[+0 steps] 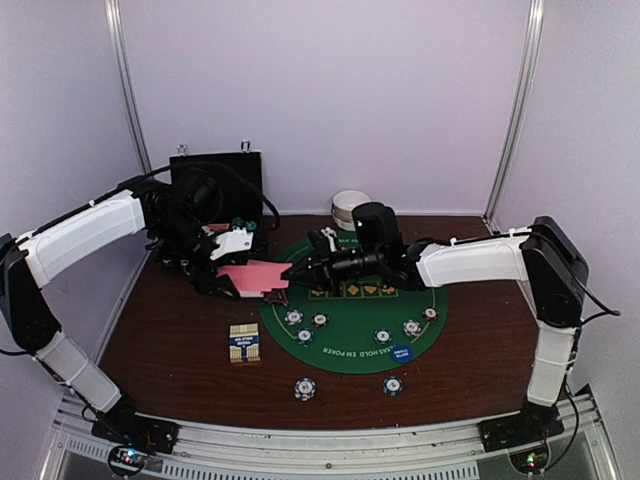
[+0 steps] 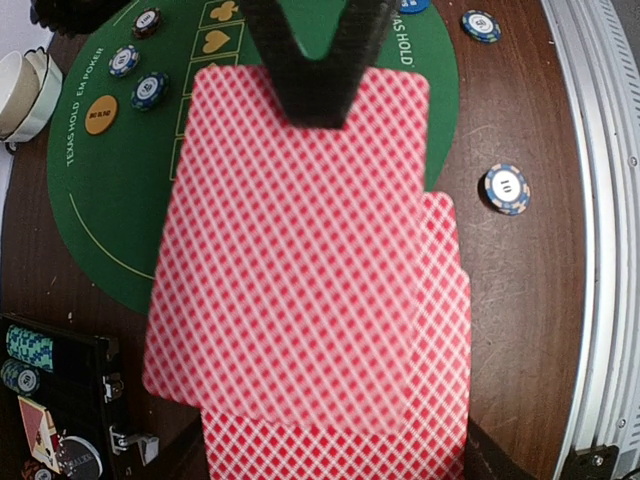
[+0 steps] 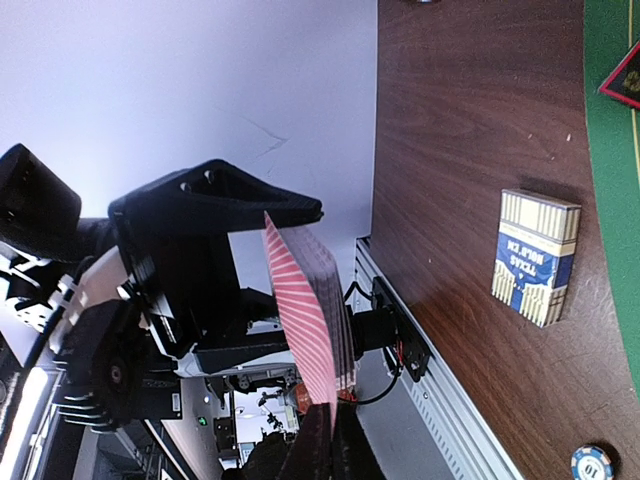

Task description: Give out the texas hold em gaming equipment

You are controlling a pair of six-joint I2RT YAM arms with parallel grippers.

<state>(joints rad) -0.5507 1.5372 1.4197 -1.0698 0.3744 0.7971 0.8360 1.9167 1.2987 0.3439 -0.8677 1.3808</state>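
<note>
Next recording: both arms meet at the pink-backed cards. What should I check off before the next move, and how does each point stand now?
1. Left pincer shut on the card stack: ok.
2. Right pincer shut on the top card: ok.
3. Only one card pinched: cannot tell; the card edges are blurred.
4. Poker chips on the green mat lie apart from the held cards: ok.
5. Card box lies flat on the table beside the mat, apart from both arms: ok.
</note>
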